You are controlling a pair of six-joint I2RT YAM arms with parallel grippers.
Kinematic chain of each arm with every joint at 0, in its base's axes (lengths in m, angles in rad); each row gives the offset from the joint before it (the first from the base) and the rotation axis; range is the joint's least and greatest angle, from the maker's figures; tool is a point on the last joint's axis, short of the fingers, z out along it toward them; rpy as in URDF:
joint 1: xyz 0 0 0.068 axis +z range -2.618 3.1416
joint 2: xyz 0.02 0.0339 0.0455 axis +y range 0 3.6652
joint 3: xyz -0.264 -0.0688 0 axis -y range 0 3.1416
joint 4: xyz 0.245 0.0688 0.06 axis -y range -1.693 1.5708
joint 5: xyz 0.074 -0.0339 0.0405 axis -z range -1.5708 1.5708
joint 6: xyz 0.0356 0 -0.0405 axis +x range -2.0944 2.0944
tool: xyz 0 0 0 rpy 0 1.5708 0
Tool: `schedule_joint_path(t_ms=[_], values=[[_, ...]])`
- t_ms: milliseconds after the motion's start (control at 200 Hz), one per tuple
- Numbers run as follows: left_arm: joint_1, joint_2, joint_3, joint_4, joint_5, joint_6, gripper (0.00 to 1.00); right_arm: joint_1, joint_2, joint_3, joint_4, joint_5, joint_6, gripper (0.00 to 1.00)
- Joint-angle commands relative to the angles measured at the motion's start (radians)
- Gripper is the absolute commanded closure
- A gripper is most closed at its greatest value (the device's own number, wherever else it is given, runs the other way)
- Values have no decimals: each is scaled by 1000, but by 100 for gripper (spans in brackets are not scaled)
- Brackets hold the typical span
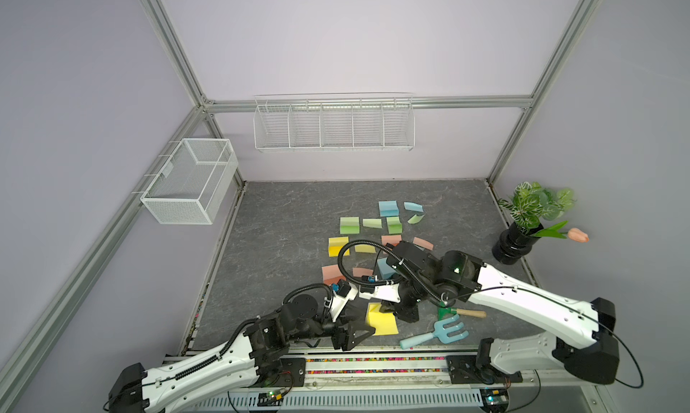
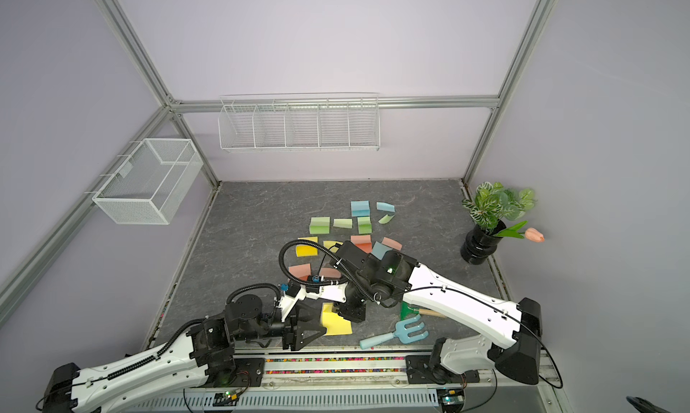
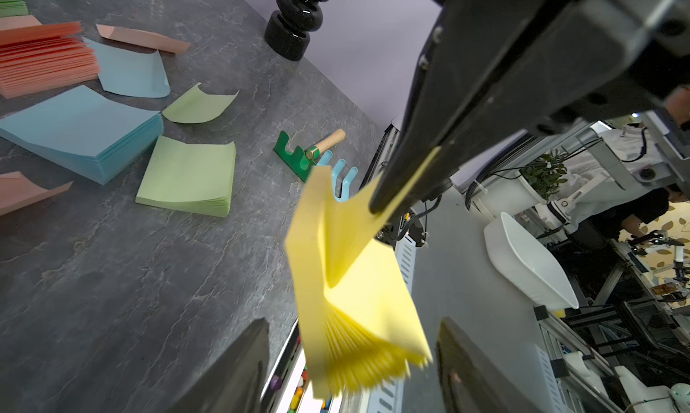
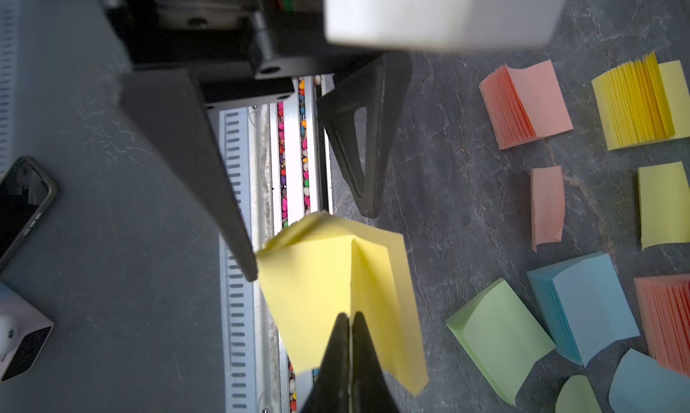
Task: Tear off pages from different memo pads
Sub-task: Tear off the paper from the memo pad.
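A yellow memo pad (image 3: 354,280) hangs fanned open over the table's front edge, also seen from above (image 1: 381,319) (image 2: 336,323). My right gripper (image 4: 350,318) is shut on its top yellow page (image 3: 403,191), and the pad dangles from that page. My left gripper (image 3: 354,370) stands open around the pad's lower end. One of its fingertips (image 4: 252,273) is at the pad's corner. Other memo pads lie behind: green (image 1: 349,225), blue (image 1: 388,208), yellow (image 1: 338,246), salmon (image 1: 332,274). Loose pages lie near them, green (image 1: 415,218) and salmon (image 1: 423,243).
A blue toy garden fork (image 1: 437,332) and a green rake with a wooden handle (image 1: 459,312) lie right of the pad. A black vase with a plant (image 1: 513,243) stands at the right edge. Two wire baskets (image 1: 334,124) (image 1: 190,179) hang on the walls.
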Motion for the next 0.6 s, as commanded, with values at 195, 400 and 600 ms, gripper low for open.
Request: schedule_joint_path(t_ms=[195, 400, 600], values=[[-5, 38, 60, 67, -2, 34, 29, -2, -69, -30, 45, -103, -18, 93], [-9, 36, 60, 98, 8, 16, 36, -2, -86, -38, 61, -95, -12, 93], [-10, 19, 69, 41, -46, -1, 86, -2, -123, -45, 93, -21, 5, 94]])
